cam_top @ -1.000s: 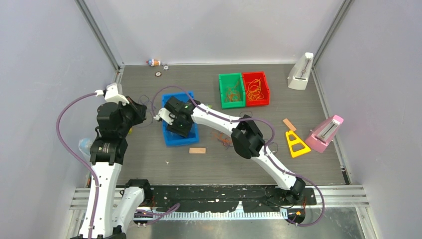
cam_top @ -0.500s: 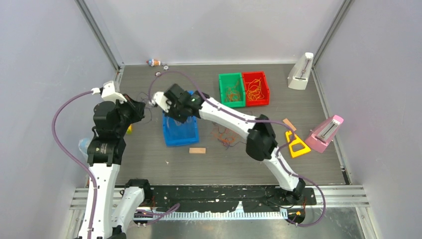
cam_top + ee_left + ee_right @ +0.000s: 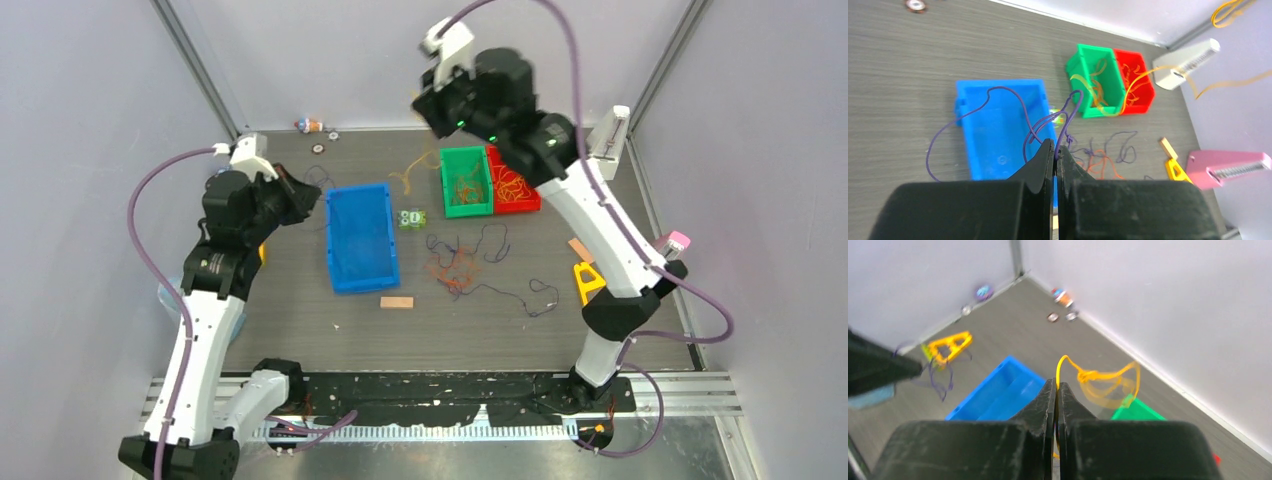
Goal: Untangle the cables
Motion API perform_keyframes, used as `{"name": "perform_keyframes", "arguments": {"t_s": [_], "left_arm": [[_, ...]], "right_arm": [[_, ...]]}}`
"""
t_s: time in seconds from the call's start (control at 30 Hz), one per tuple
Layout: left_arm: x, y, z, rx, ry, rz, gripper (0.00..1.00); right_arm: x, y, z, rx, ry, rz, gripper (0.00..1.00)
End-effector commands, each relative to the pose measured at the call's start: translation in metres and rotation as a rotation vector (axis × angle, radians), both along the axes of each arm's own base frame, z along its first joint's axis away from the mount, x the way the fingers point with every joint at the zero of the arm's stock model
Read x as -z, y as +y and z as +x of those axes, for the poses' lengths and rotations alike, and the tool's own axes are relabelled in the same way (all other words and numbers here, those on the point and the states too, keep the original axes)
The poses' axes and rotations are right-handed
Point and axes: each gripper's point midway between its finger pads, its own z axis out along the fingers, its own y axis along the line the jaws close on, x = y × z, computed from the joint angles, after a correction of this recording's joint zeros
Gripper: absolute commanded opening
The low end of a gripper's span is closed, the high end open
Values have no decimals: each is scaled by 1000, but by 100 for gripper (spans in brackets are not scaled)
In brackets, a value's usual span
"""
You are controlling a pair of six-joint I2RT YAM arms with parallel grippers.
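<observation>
My left gripper (image 3: 1056,147) is shut on a purple cable (image 3: 992,89), whose loops hang over the blue bin (image 3: 964,131). In the top view it (image 3: 305,205) sits just left of that bin (image 3: 358,189). My right gripper (image 3: 1056,384) is raised high near the back wall, shut on a yellow cable (image 3: 1083,375) with a knot and loops dangling from it. A tangle of orange, red and purple cables (image 3: 447,265) lies on the table right of the blue bin. More orange strands fill the green bin (image 3: 444,180) and the red bin (image 3: 535,175).
A white metronome-shaped piece (image 3: 604,145) stands at the back right, and a pink one (image 3: 677,240) shows behind the right arm. A yellow triangle (image 3: 586,280), two wooden blocks (image 3: 396,302) (image 3: 580,250) and a small green item (image 3: 410,218) lie on the table.
The right gripper closed inside the blue bin, then rose high toward the back right, pulling a yellow cable up with it. The left arm shifted slightly back and right, still holding the purple cable.
</observation>
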Motion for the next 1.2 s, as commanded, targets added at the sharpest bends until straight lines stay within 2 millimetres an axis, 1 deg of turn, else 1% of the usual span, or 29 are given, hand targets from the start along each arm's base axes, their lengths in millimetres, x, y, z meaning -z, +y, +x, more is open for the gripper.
{"name": "perform_keyframes", "arguments": {"t_s": [0.0, 0.03, 0.07, 0.1, 0.13, 0.17, 0.2, 0.23, 0.27, 0.3, 0.33, 0.37, 0.47, 0.57, 0.73, 0.77, 0.8, 0.83, 0.87, 0.9, 0.93, 1.0, 1.07, 1.1, 1.13, 1.17], "left_arm": [[-25, -36, 17, 89, -65, -36, 0], [-20, -43, 21, 109, -49, -40, 0], [-15, -50, 25, 122, -35, -43, 0], [-10, -54, 29, 127, -23, -41, 0], [-4, -56, 33, 127, -8, -46, 0], [3, -58, 37, 123, 4, -52, 0], [9, -58, 40, 120, 11, -56, 0], [16, -60, 43, 120, 22, -59, 0], [22, -60, 45, 118, 33, -60, 0], [31, -61, 48, 117, 50, -58, 0], [39, -62, 50, 117, 65, -59, 0], [52, -63, 53, 117, 91, -57, 0], [88, -64, 57, 113, 163, -48, 0], [124, -60, 61, 82, 213, -22, 0], [175, -56, 65, 60, 314, 25, 0], [183, -55, 67, 58, 333, 32, 0], [192, -55, 68, 56, 352, 40, 0], [199, -55, 71, 55, 368, 49, 0], [205, -55, 72, 54, 381, 55, 0], [209, -55, 74, 52, 393, 63, 0], [212, -54, 76, 50, 400, 71, 0], [218, -51, 79, 39, 410, 95, 0], [222, -46, 82, 19, 421, 126, 0], [222, -43, 84, 11, 423, 143, 0], [225, -41, 86, 1, 432, 157, 0], [228, -40, 86, 1, 442, 166, 0]], "right_arm": [[-98, -69, -10, 98, -80, 261, 5], [-106, -79, -10, 117, -89, 280, 5], [-117, -99, -9, 154, -114, 298, 5], [-122, -108, -9, 172, -119, 310, 5], [-123, -122, -3, 206, -122, 315, 5], [-119, -128, -1, 222, -116, 311, 5], [-118, -139, 6, 252, -117, 312, 5], [-108, -147, 14, 279, -103, 299, 5], [-106, -150, 19, 290, -101, 297, 5], [-95, -155, 28, 313, -85, 283, 5], [-91, -157, 33, 323, -79, 281, 5], [-80, -162, 44, 344, -59, 268, 5], [-55, -165, 67, 361, -14, 249, 5], [-29, -168, 86, 362, 33, 240, 5], [-1, -167, 114, 354, 81, 245, 5], [3, -168, 118, 358, 87, 245, 5], [11, -170, 126, 365, 98, 241, 5], [14, -169, 130, 361, 104, 242, 5], [25, -170, 137, 366, 123, 236, 5], [29, -168, 141, 359, 132, 237, 5], [38, -168, 147, 358, 149, 233, 5], [49, -166, 155, 357, 166, 230, 5], [54, -165, 162, 351, 173, 235, 5], [53, -163, 163, 342, 176, 243, 5], [48, -162, 166, 336, 165, 251, 5], [50, -160, 168, 329, 175, 249, 5]]}}
